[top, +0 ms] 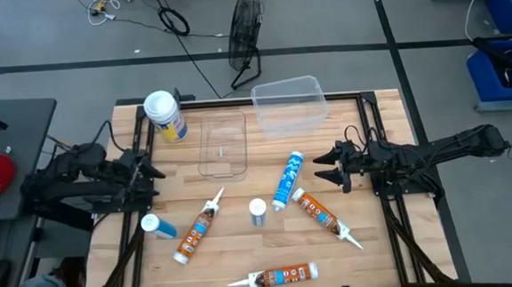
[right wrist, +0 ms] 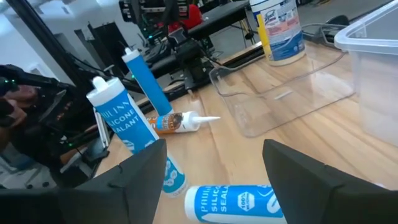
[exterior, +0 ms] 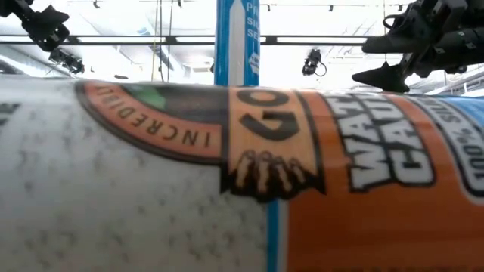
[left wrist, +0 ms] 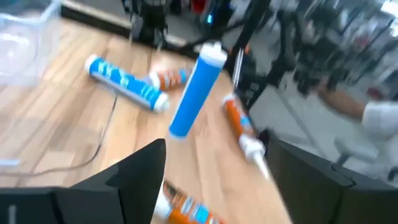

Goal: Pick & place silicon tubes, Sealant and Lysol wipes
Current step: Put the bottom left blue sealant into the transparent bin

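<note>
Your Lysol wipes: wide canister, white lid, yellow-blue label, upright at the bench far-left corner. Left claw and right claw open, empty. Low view blocked by an orange caulk tube.

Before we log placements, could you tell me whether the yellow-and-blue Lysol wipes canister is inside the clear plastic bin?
No, the Lysol wipes canister stands on the wooden table, apart from the clear plastic bin.

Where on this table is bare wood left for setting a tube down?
Bare wood lies between the Lysol wipes and the standing blue tube, left of the flat clear lid, and below the clear bin toward the right gripper. The front centre, around the orange sealant tubes, is crowded.
</note>
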